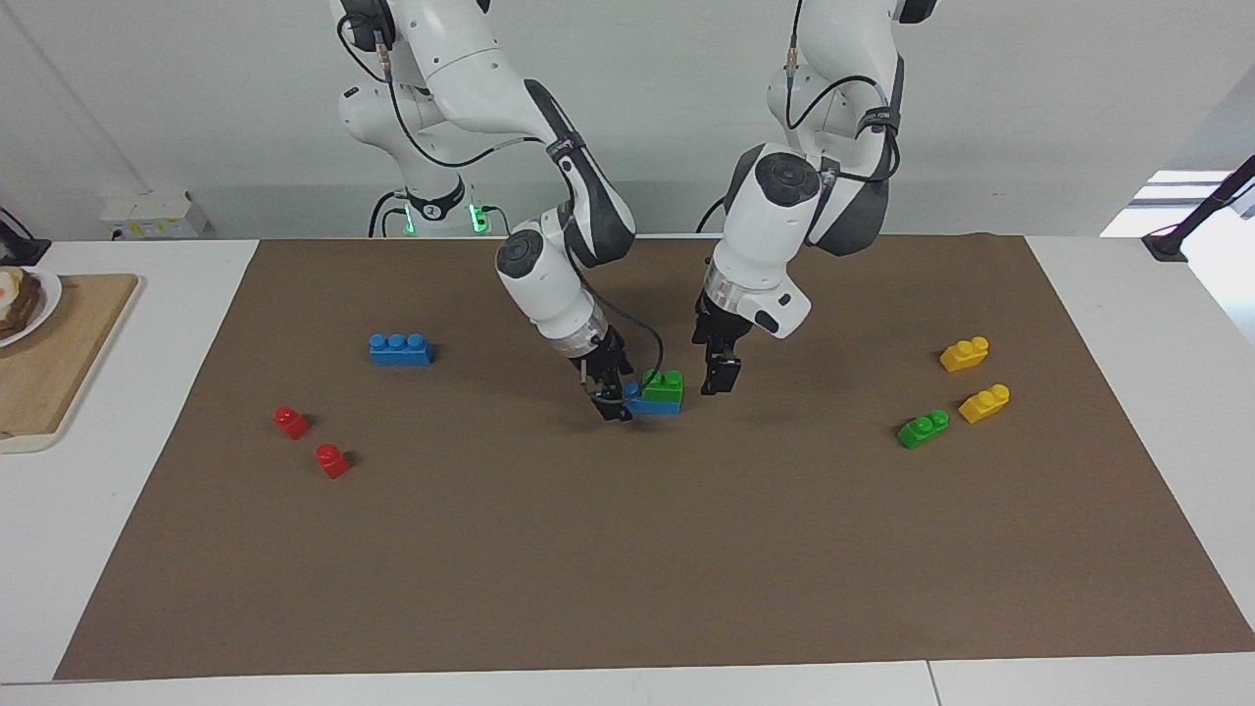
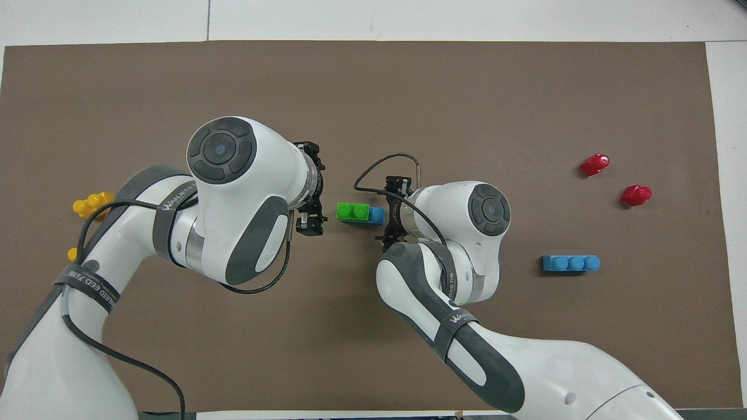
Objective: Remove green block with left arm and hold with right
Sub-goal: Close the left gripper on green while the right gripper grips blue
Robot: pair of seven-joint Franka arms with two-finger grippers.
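A green block (image 1: 667,384) (image 2: 352,211) sits stacked on a short blue brick (image 1: 655,405) (image 2: 377,215) in the middle of the brown mat. My right gripper (image 1: 610,392) (image 2: 388,214) is down at the blue brick's bare end, open, with a finger on either side of it. My left gripper (image 1: 719,368) (image 2: 314,186) hangs open just beside the stack, toward the left arm's end, well above the height of the green block. Nothing is between its fingers.
A second green block (image 1: 923,429) and two yellow bricks (image 1: 965,354) (image 1: 984,403) lie toward the left arm's end. A long blue brick (image 1: 400,349) (image 2: 571,263) and two red pieces (image 1: 290,422) (image 1: 331,460) lie toward the right arm's end. A wooden board (image 1: 59,353) sits off the mat.
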